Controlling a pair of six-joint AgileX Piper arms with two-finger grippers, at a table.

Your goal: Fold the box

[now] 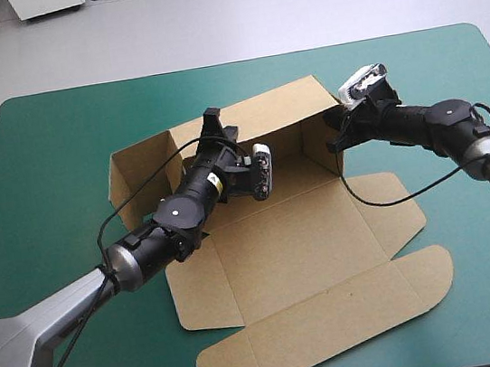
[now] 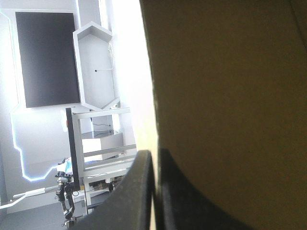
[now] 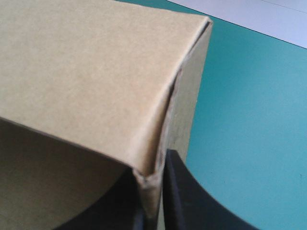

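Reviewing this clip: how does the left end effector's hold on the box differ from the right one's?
The left end effector grips a single raised wall along its edge; the right end effector grips a corner where two walls meet. The left reaches in across the box's flat panels; the right comes in from beside it. Both are all but shut on brown board.

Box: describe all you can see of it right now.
The brown cut-board box sits mid-table on the teal-green cover, half formed: far wall and both side walls raised, lid panel and rounded flaps lying flat toward the near edge. The left tool pinches the far wall's top edge; the right tool pinches the right-hand corner's doubled board.
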